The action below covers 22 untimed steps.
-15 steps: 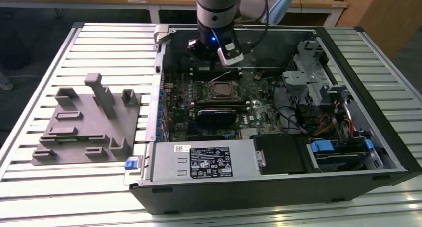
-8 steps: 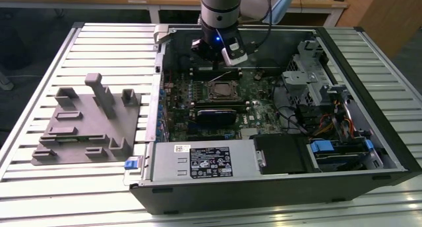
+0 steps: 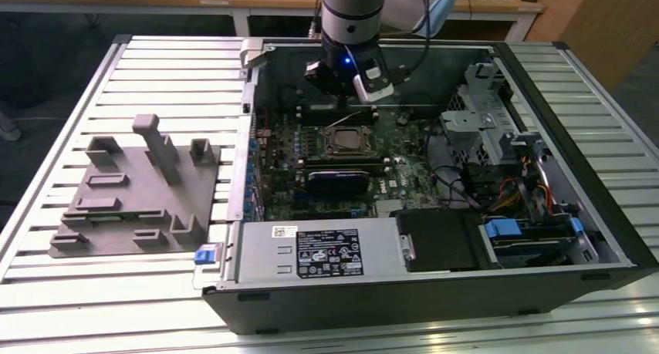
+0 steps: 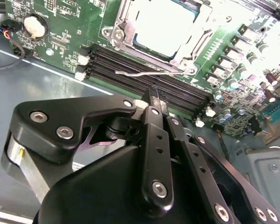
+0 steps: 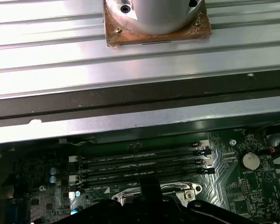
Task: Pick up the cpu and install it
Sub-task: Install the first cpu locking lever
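Observation:
The cpu (image 4: 163,28), a flat square chip with a silvery-white top, lies inside the metal socket frame (image 4: 113,33) on the green motherboard (image 4: 60,28). A thin wire lever (image 4: 149,73) sticks up at an angle from the socket's corner. In the exterior view the cpu (image 3: 344,143) sits mid-board inside the open computer case (image 3: 607,238). My gripper (image 3: 345,101) hangs above the board, just behind the socket. In the second wrist view its black fingers (image 4: 151,135) meet at the tip, and the gripper (image 4: 151,95) is shut with nothing seen in it, over the black memory slots (image 4: 130,70).
A grey moulded fixture (image 3: 134,192) lies on the slatted table (image 3: 92,308) at the exterior view's left. A silver power-supply box (image 3: 319,250) fills the case's near side, with drive bays and cables (image 3: 515,192) to the right. A coin cell (image 5: 250,161) sits beside the memory slots (image 5: 140,163).

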### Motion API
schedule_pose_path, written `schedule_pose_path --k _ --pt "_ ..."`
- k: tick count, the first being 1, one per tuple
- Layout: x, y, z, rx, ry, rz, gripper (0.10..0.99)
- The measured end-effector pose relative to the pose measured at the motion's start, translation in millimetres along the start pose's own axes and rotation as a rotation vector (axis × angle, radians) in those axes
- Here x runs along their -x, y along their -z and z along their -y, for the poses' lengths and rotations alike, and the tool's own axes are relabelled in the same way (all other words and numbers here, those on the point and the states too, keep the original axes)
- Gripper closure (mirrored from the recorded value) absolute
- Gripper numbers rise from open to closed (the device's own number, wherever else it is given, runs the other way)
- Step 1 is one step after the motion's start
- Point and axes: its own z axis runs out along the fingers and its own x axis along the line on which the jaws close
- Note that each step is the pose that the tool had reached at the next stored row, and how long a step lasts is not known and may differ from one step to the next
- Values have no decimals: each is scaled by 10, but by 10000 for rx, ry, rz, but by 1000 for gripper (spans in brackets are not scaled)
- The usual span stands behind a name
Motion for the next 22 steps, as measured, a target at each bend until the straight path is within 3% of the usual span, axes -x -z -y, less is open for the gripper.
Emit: schedule_pose_path --k 5,12,21,22 --pt "6 -18 4 -3 5 21 980" --pt "7 -67 17 28 63 244 980" --pt "10 -119 29 94 177 694 980" --pt "9 -150 37 141 260 1022 980"
